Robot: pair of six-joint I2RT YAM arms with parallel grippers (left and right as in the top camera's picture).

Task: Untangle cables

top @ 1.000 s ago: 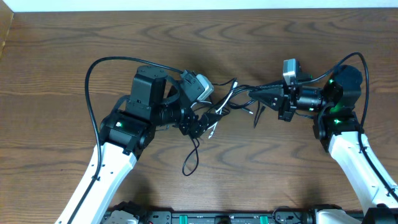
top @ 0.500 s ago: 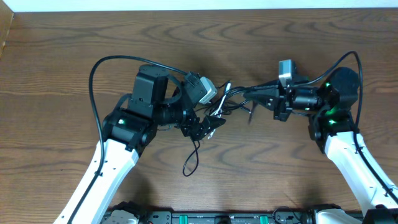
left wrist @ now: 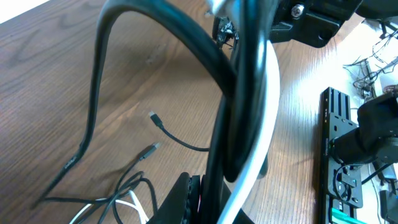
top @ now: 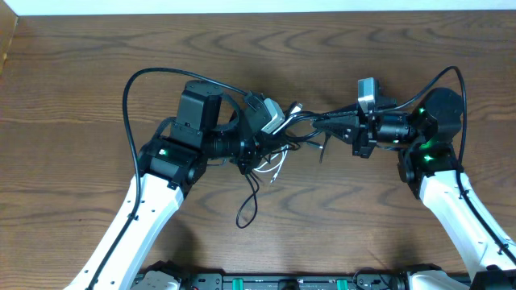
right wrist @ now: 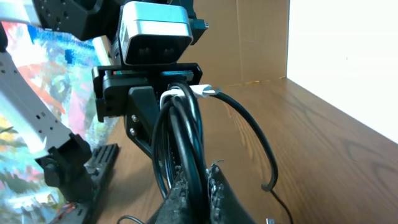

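Obs: the cables (top: 305, 121), a black bunch with one white cord (left wrist: 263, 127), are strung across the middle of the table (top: 72, 72). Loose plug ends and a black loop (top: 248, 205) trail onto the wood, toward the table's near edge. The left gripper (top: 251, 153), just left of table centre, has its jaws clamped on the bunch. The right gripper (top: 332, 123), right of table centre, has its jaws pinched tight on the same black strands.

We see a wood-grain table (top: 81, 80) under even light, a white strip (top: 258, 6) along its far edge, and from the right wrist a brown board (right wrist: 249, 43) beside a white wall (right wrist: 342, 37)
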